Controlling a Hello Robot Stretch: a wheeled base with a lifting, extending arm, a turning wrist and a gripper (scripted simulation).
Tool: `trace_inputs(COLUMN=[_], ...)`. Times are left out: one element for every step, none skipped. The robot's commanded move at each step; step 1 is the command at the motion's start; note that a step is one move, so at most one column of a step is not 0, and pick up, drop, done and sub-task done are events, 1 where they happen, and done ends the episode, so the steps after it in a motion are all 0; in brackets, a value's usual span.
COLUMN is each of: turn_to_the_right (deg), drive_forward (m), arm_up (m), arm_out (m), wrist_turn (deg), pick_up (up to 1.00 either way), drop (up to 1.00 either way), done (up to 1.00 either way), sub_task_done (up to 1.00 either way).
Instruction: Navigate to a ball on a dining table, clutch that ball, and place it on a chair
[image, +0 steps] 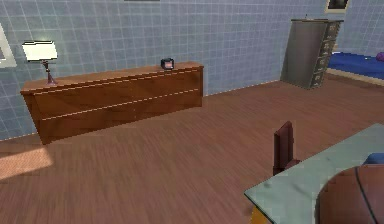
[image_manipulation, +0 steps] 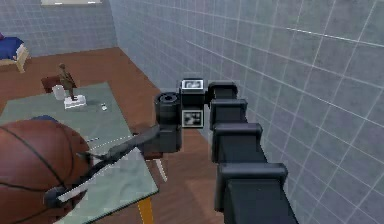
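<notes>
In the forward view, a white-shaded lamp (image: 41, 55) stands at the left end of a long wooden sideboard (image: 110, 100) against the tiled wall (image: 200, 30), and a small dark box (image: 167, 64) sits near its right end. Further right, a tall grey cabinet (image: 310, 52) stands in the corner, with a blue-covered bed (image: 358, 64) just beside it. Lower down, a dark chair (image: 285, 148) stands at the far edge of the pale dining table (image: 300, 190). The ball (image: 352, 197), orange-brown with dark seams, lies on that table in the bottom right corner. In the arm side view, the same ball (image_manipulation: 35, 160) bulks at the bottom left on the near end of the dining table (image_manipulation: 110, 115). Beyond it, a small brown figure (image_manipulation: 68, 78), perhaps a statuette on a white base, stands on the tabletop. My gripper (image_manipulation: 68, 175) reaches leftward, its thin fingers (image_manipulation: 115, 145) lying across the ball's right side, though I cannot say whether they touch it. I cannot tell how my jaws stand, nor whether they hold anything, since the ball rests on the table behind them. To the right, my arm (image_manipulation: 245, 170) rises as a dark segmented bar along the tiled wall (image_manipulation: 320, 80).
</notes>
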Motion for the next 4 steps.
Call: trace_inputs(turn_to_the_right=[0.0,0.0,0.0,0.0], drive_forward=[0.00,0.00,0.00,0.00], arm_up=[-0.46,-0.32,0.00,0.10], arm_out=[0.00,0.00,0.00,0.00], wrist_turn=[0.0,0.0,0.0,0.0], pick_up=[0.00,0.00,0.00,0.00], drop=[0.00,0.00,1.00,0.00], done=[0.00,0.00,0.00,0.00], sub_task_done=[0.00,0.00,0.00,0.00])
